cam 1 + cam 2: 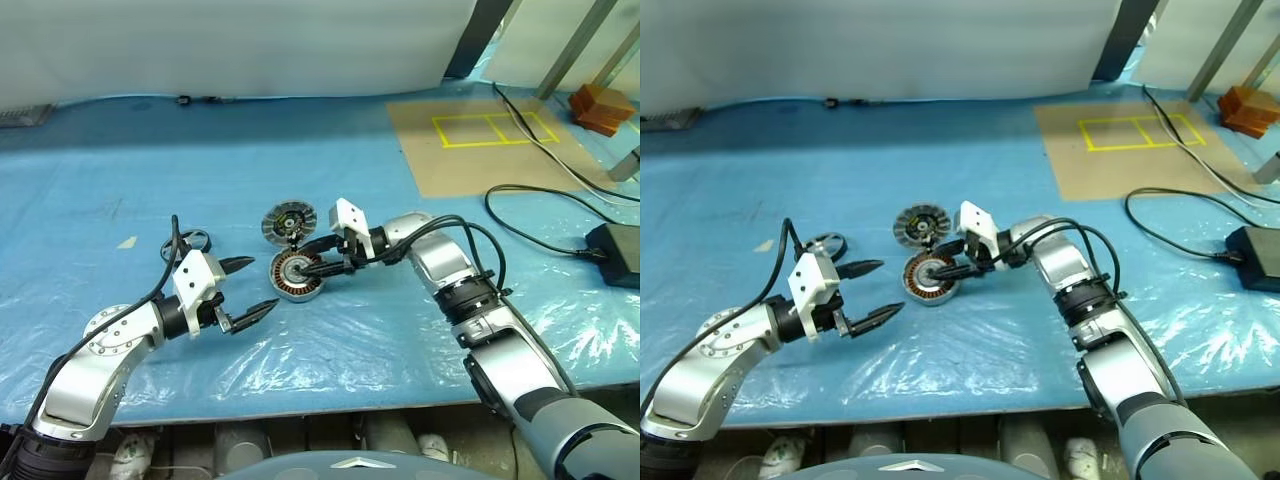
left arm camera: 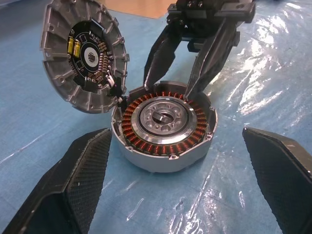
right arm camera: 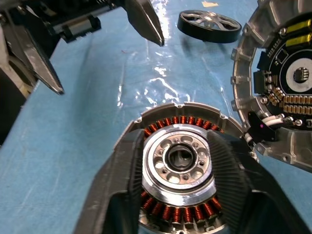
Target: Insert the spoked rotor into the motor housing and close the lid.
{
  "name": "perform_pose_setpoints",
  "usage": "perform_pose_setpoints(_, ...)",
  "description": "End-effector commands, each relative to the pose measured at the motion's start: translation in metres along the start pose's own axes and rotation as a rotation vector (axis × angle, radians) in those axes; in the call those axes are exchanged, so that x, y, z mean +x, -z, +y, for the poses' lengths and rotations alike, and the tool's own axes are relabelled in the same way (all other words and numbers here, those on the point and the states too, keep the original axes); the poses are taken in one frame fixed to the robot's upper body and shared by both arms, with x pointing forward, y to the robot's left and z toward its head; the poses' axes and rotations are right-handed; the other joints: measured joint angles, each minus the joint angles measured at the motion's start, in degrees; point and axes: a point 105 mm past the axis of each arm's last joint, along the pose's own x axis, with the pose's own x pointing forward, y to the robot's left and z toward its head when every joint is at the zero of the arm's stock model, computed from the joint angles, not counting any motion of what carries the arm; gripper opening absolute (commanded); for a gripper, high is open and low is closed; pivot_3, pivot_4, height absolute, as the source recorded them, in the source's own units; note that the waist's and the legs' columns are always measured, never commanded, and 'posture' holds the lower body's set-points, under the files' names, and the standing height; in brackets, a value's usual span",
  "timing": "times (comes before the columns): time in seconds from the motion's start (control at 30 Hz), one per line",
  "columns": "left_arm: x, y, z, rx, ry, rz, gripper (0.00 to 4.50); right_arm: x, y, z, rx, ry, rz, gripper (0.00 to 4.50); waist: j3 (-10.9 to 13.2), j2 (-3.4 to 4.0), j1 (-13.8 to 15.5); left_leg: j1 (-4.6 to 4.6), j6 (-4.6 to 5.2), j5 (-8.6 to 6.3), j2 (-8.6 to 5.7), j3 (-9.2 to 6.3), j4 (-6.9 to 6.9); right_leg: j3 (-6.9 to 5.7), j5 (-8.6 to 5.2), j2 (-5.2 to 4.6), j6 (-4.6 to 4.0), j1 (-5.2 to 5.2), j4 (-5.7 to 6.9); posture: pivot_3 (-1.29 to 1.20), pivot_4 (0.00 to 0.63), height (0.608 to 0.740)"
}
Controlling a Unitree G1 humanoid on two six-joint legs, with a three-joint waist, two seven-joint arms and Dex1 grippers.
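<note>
The motor housing (image 1: pixel 293 276) lies on the blue sheet with its copper windings and silver hub (image 3: pixel 180 158) showing. The ribbed lid (image 1: pixel 289 222) stands tilted up from the housing's far edge, its dark circuit face (image 2: pixel 87 56) exposed. My right gripper (image 1: pixel 305 262) reaches in from the right, half open and closing. Its fingers (image 3: pixel 122 185) flank the hub just above the windings with nothing between them. My left gripper (image 1: pixel 245 290) hovers open to the housing's left, apart from it. The spoked rotor (image 3: pixel 208 27) lies flat on the sheet further left, beside my left wrist (image 1: pixel 828 245).
The table is covered with crinkled blue plastic sheet (image 1: pixel 330 350), with its front edge close to me. A brown board with yellow tape squares (image 1: pixel 480 140) lies at the back right. Black cables (image 1: pixel 530 215) and a black box (image 1: pixel 615 255) sit at the right.
</note>
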Motion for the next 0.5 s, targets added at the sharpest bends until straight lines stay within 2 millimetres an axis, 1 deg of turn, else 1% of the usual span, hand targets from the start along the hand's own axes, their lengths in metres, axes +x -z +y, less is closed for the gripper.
perform_pose_setpoints(0.03, -0.001, -0.01, -0.002, 0.022, 0.01, -0.031, 4.5, -0.001, -0.007, 0.006, -0.013, -0.02, -0.035, 0.97, 0.0, 0.0, 0.01, 0.0, 0.0, 0.0, 0.0, 0.0, 0.0, 0.0, 0.0, 0.0, 0.0, 0.0, 0.0, 0.0, 0.15, 0.74)
perform_pose_setpoints(0.07, -0.001, -0.01, -0.003, 0.023, 0.012, -0.03, 4.5, 0.002, -0.007, 0.004, -0.005, 0.0, -0.04, 0.59, 0.0, 0.0, 0.02, 0.01, 0.0, 0.0, 0.0, 0.0, 0.0, 0.0, 0.0, 0.0, 0.0, 0.0, 0.0, 0.0, 0.15, 0.74)
perform_pose_setpoints(0.1, -0.001, -0.01, -0.003, 0.023, 0.012, -0.03, 4.5, 0.004, -0.008, 0.002, -0.001, 0.013, -0.045, 0.29, 0.0, 0.0, 0.0, 0.01, 0.0, 0.0, 0.0, 0.0, 0.0, 0.0, 0.0, 0.0, 0.0, 0.0, 0.0, 0.0, 0.15, 0.74)
perform_pose_setpoints(0.2, 0.0, -0.01, -0.002, 0.025, 0.013, -0.029, 4.5, 0.008, -0.008, -0.003, 0.007, 0.05, -0.051, 0.29, 0.0, 0.0, -0.05, 0.0, -0.01, 0.0, 0.0, 0.0, 0.0, 0.01, 0.0, 0.0, 0.0, -0.01, 0.02, 0.0, 0.15, 0.74)
perform_pose_setpoints(0.5, -0.002, -0.011, -0.002, 0.029, 0.013, -0.024, 4.5, 0.017, -0.005, -0.005, 0.021, 0.07, -0.066, 0.29, 0.0, 0.0, -0.02, 0.0, -0.02, 0.0, 0.0, 0.0, 0.0, 0.0, 0.0, 0.0, 0.0, -0.01, -0.01, 0.0, 0.15, 0.74)
